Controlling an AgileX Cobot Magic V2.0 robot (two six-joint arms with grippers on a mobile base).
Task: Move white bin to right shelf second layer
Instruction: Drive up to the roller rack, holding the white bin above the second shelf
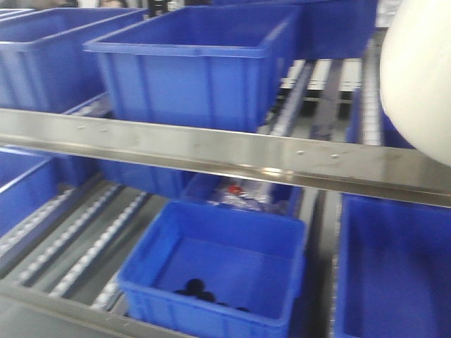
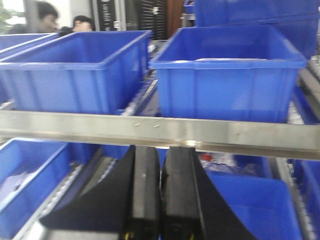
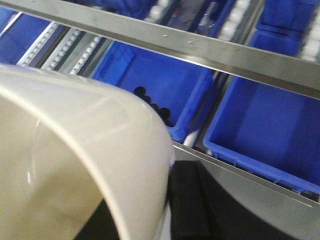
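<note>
The white bin (image 1: 419, 77) hangs at the top right of the front view, above the right end of the steel front lip (image 1: 232, 151). Behind that lip run roller rails (image 1: 328, 81) of the right shelf second layer. In the right wrist view the bin's cream wall (image 3: 75, 150) fills the left side. My right gripper (image 3: 150, 200) is shut on that wall, with one black finger (image 3: 187, 200) outside it and the other dimly seen inside. My left gripper (image 2: 161, 150) is shut and empty, just in front of the steel lip (image 2: 160, 130).
Two large blue crates (image 1: 197, 63) (image 1: 42, 56) stand on the roller level left of the bin. Below sit more blue crates, one holding small black parts (image 1: 211, 267) and one at the right (image 1: 394, 267). Two people (image 2: 47, 17) are behind the rack.
</note>
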